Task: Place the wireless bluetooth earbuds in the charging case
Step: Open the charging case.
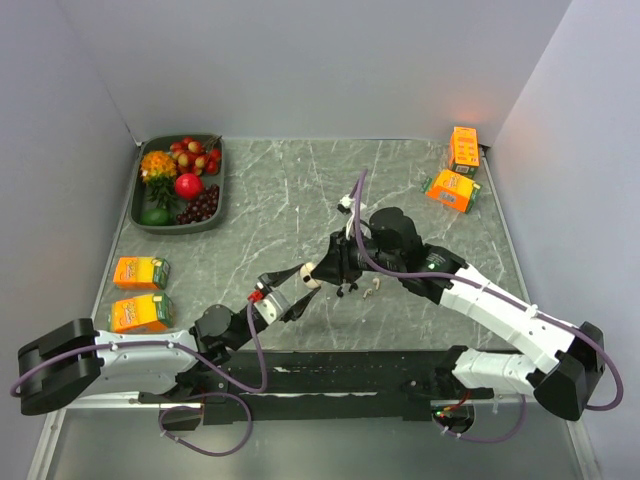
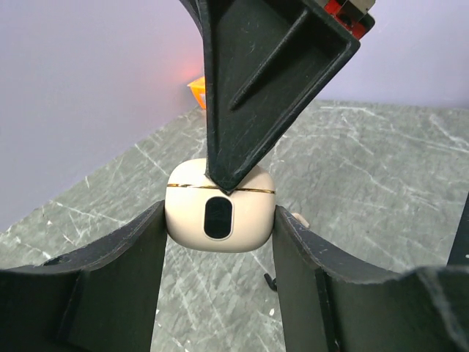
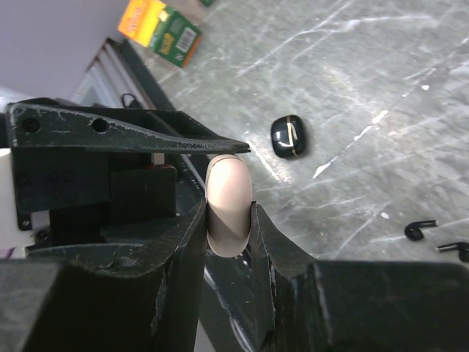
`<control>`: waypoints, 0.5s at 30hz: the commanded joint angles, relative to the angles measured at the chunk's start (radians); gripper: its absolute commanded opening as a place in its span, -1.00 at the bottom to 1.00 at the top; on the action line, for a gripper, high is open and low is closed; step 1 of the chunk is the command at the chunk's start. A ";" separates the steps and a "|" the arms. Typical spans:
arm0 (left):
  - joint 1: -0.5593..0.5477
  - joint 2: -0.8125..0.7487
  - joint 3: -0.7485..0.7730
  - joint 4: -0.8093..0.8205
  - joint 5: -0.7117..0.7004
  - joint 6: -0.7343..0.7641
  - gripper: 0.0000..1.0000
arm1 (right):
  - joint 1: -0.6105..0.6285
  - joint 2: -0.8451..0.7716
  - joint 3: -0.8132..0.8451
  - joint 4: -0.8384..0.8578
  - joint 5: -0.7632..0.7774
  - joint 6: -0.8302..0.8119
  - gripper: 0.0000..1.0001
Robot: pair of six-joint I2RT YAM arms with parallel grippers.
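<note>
Closest to me, the left gripper (image 2: 220,231) clamps the cream charging case (image 2: 187,213) by its sides. The right gripper (image 3: 229,220) pinches the same case at its lid. The two black earbuds (image 3: 420,229) lie loose on the grey table (image 3: 352,66), near the case.
</note>
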State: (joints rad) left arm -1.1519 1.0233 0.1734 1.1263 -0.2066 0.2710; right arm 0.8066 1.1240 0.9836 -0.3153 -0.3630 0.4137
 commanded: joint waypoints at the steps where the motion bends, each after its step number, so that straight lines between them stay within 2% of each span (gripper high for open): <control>1: -0.005 -0.019 -0.006 0.061 -0.045 -0.004 -0.98 | -0.046 -0.050 -0.026 0.058 -0.073 0.011 -1.00; 5: -0.011 -0.014 0.001 0.049 -0.054 0.010 -0.98 | -0.058 -0.064 -0.034 0.073 -0.111 0.013 -1.00; 11: -0.015 0.009 0.021 0.021 -0.056 0.017 -0.99 | -0.055 -0.059 -0.014 0.033 -0.085 -0.007 -1.00; 15: -0.017 0.024 0.024 0.033 -0.063 0.017 -0.98 | -0.055 -0.063 -0.007 0.025 -0.068 -0.009 -0.72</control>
State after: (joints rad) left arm -1.1694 1.0348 0.1772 1.1397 -0.2092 0.2764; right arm 0.7658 1.1000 0.9474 -0.2832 -0.4522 0.4320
